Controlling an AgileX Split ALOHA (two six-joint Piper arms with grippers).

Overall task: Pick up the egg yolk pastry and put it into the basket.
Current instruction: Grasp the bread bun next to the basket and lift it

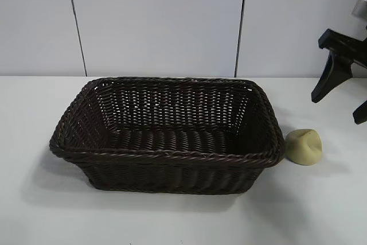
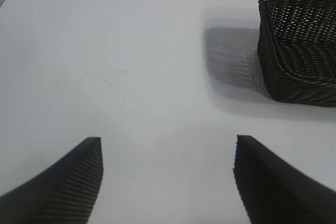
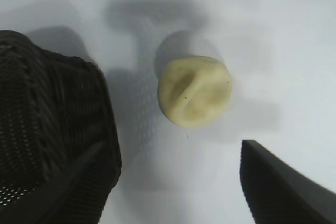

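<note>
Right now the white table [image 1: 172,222] is bare along its front edge, and just behind that sits the basket [image 1: 166,159], dark woven wicker with flaring sides and a braided rim, upright and nothing visible inside it. Just beside its right end, off the near right corner, the egg yolk pastry [image 1: 304,146] lies on the table, a pale cream-yellow lump with a creased top. It looks apart from the wicker, though only narrowly.

Further back and higher, at the right edge of the exterior view, the right gripper [image 1: 344,98] hangs above the table behind the pastry, its black fingers [image 1: 330,78] spread apart and holding nothing. From its own wrist view the pastry [image 3: 195,91] shows ahead of the open fingers, not between them, with the basket's corner [image 3: 52,129] close at one side.

The left gripper [image 2: 168,177] cannot be seen from outside; its wrist view shows its two ribbed fingers [image 2: 79,177] wide apart over bare table, the basket [image 2: 299,51] well ahead of it.

Behind everything stands a pale panelled wall [image 1: 155,21].
</note>
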